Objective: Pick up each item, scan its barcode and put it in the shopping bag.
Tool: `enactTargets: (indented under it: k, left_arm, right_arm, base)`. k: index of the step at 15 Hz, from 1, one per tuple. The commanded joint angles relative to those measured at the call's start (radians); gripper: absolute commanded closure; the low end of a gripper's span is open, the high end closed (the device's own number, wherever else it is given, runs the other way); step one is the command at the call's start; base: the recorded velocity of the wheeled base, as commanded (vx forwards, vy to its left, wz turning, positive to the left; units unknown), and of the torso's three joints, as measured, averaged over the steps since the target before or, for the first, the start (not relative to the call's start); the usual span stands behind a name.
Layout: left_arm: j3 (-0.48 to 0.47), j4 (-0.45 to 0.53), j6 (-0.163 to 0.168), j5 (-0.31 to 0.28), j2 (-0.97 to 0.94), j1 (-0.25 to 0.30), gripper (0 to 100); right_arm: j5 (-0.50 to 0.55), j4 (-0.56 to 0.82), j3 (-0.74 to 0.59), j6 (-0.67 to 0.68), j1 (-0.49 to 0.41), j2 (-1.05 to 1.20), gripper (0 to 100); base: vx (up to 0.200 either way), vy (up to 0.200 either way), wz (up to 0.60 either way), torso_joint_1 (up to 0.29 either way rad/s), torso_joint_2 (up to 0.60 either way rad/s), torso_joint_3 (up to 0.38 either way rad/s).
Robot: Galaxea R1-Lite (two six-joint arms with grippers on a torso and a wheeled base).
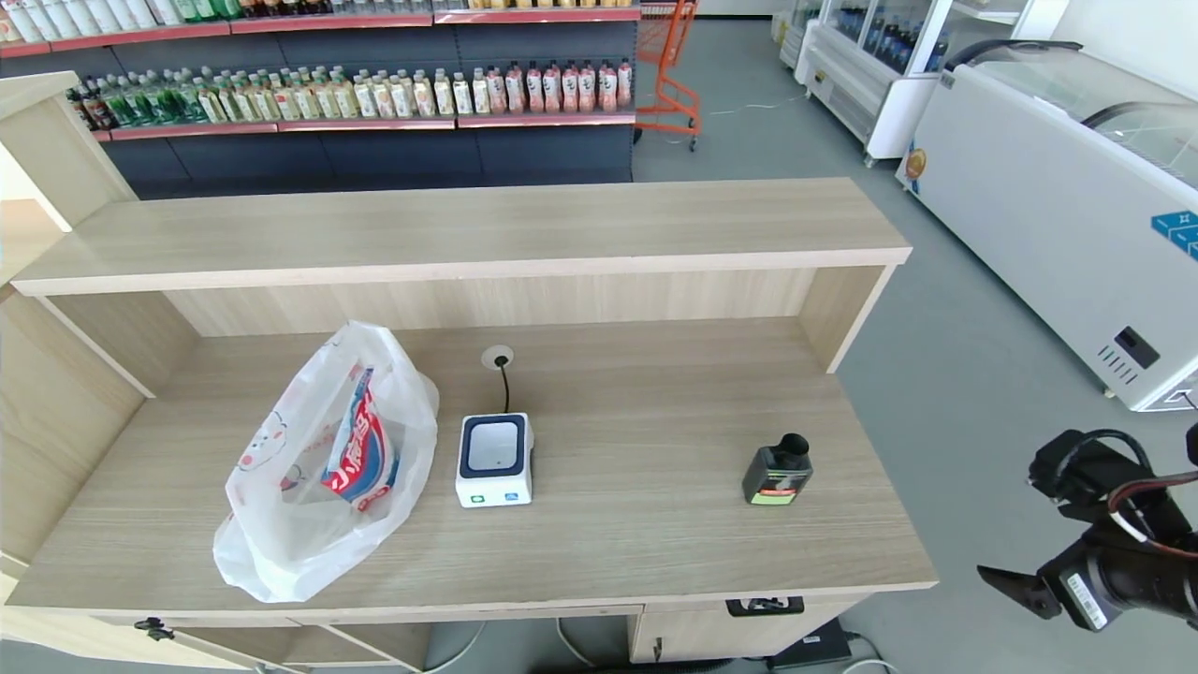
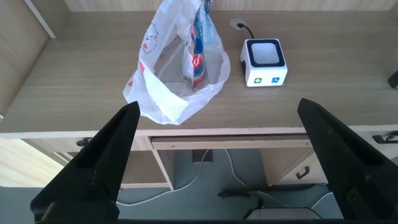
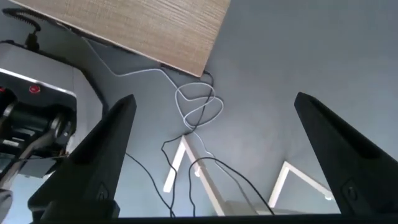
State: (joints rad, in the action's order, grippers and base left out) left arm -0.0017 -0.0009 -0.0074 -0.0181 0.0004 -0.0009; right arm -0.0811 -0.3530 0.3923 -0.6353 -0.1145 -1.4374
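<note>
Head view gives us the pale wood-grain checkout counter (image 1: 655,543) as the biggest thing, with a raised shelf along its far side. On the left part of its lower surface sits the white, half-transparent plastic shopping bag (image 1: 271,510), slumped and crumpled, and a red, white and blue printed packet (image 1: 360,449) shows through its wall. Our left gripper (image 2: 217,162) hangs in front of the counter's near edge and higher than its top. Its two black fingers (image 2: 99,168) are spread wide apart with nothing between them and touch nothing; we see the bag in the gap between them. Our right gripper (image 3: 214,162) sits off the counter's right end, above the level of its top, over grey floor (image 3: 298,68) with loose white and black cables (image 3: 196,106). Its fingers (image 3: 339,149) are likewise spread wide, empty and clear of everything. Just beside the bag, on its right and not touching it, stands the small white box scanner (image 1: 494,459) with a dark-framed window on top. Its black cord (image 1: 505,384) runs back to a round grommet (image 1: 497,357). Well apart to the right, near the counter's right end, the small dark bottle (image 1: 779,471) with a black cap and a green and orange label stands upright.
</note>
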Motion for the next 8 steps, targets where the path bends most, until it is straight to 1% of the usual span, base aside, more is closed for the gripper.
enactTargets:
  k: [1, 3, 4, 5, 8]
  left_arm:
    - [0.0, -0.001, 0.0, 0.0, 0.0, 0.001, 0]
    - [0.0, -0.001, 0.0, 0.0, 0.0, 0.001, 0]
    - [0.0, -0.001, 0.0, 0.0, 0.0, 0.001, 0]
    - [0.0, -0.001, 0.0, 0.0, 0.0, 0.001, 0]
    - [0.0, -0.001, 0.0, 0.0, 0.0, 0.001, 0]
  right_arm:
    - [0.0, 0.0, 0.056, -0.044, 0.027, -0.113, 0]
    - [-0.006, -0.001, 0.125, -0.046, 0.114, -0.213, 0]
    - [-0.006, -0.003, 0.137, -0.05, 0.131, -0.236, 0]
    - [-0.009, -0.009, 0.177, -0.09, 0.153, -0.305, 0]
    - [-0.091, -0.054, 0.223, -0.121, 0.185, -0.403, 0]
  base:
    - [0.0, 0.0, 0.0, 0.0, 0.0, 0.0]
    - [0.0, 0.0, 0.0, 0.0, 0.0, 0.0]
    - [0.0, 0.0, 0.0, 0.0, 0.0, 0.0]
    - [0.0, 0.0, 0.0, 0.0, 0.0, 0.0]
    - [0.0, 0.0, 0.0, 0.0, 0.0, 0.0]
